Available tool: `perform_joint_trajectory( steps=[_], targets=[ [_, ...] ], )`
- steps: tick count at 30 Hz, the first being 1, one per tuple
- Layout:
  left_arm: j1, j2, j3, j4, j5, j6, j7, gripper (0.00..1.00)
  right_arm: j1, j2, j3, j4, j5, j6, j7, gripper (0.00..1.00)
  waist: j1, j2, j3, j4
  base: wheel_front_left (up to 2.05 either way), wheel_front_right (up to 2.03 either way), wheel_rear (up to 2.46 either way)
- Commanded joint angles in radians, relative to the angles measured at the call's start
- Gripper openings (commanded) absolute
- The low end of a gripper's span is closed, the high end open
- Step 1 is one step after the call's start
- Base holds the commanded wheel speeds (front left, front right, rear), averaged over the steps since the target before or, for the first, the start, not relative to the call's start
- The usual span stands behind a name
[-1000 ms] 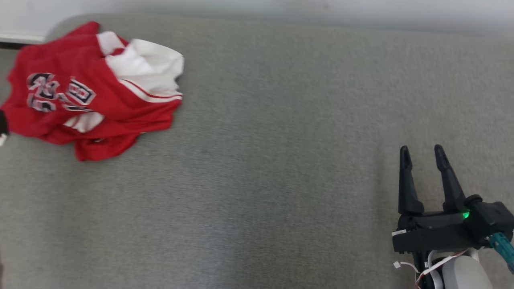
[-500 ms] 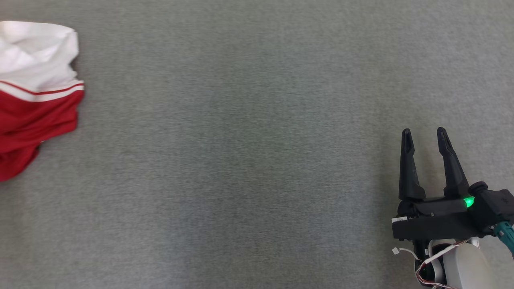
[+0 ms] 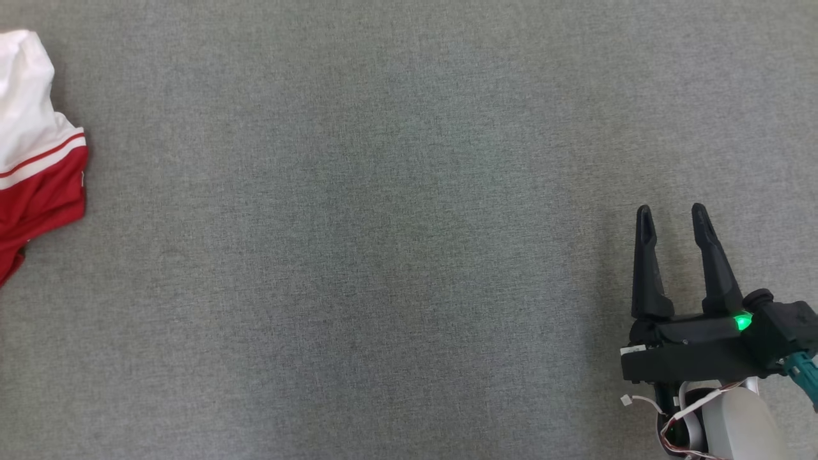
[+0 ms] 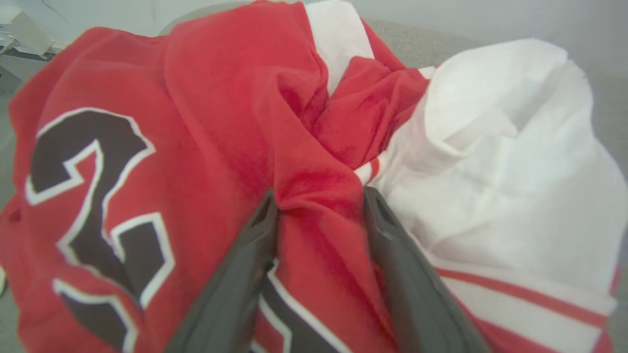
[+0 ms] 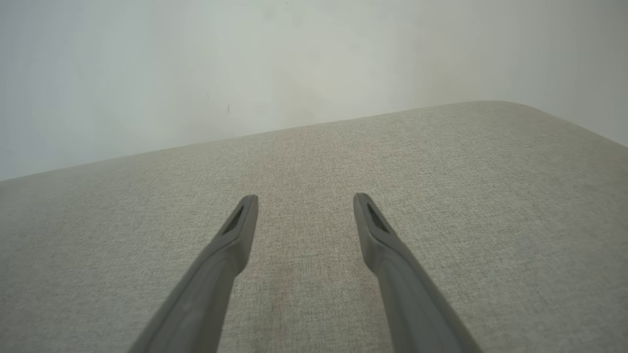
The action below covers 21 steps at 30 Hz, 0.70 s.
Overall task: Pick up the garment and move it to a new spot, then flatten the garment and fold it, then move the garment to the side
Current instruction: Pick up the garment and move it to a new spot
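Nearest, one right gripper [image 3: 671,214], its two fingers spread wide, holding nothing, above one grey fabric surface [image 3: 383,255]. Farther, at far left, one crumpled red-and-white garment [image 3: 38,179]. There, one left gripper [image 4: 319,198], two fingers astride a red fold; cannot tell if clamped.

Red garment [image 4: 211,122] with white panels (black, white-edged numerals) on grey fabric surface [image 3: 409,255].

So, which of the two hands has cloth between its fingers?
The left hand: a red fold of the jersey sits between its fingers. The right hand has nothing there.
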Motion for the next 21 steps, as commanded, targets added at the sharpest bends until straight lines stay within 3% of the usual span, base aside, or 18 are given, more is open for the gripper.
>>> perform_joint_trajectory(
  steps=[1, 12, 21],
  targets=[
    [-0.001, 0.003, -0.006, 0.01, 0.008, 0.001, -0.007, 0.0, -0.001, -0.001, 0.003, 0.003, 0.007, -0.002, -0.001, 1.0, -0.0001, -0.0001, -0.01, -0.001, 0.0, 0.0, 0.0],
    [-0.095, 0.033, -0.088, -0.084, 0.041, 0.001, -0.175, 0.0, 0.033, -0.001, 0.003, 0.013, 0.045, -0.002, -0.001, 1.0, -0.0001, -0.0001, -0.119, 0.018, 0.0, 0.0, 0.0],
    [-0.211, 0.007, -0.16, -0.349, 0.077, 0.006, -0.162, 0.0, 0.059, -0.001, 0.01, 0.035, 0.089, -0.002, -0.001, 1.0, -0.0001, -0.0001, -0.188, -0.008, 0.0, 0.0, 0.0]
  ],
)
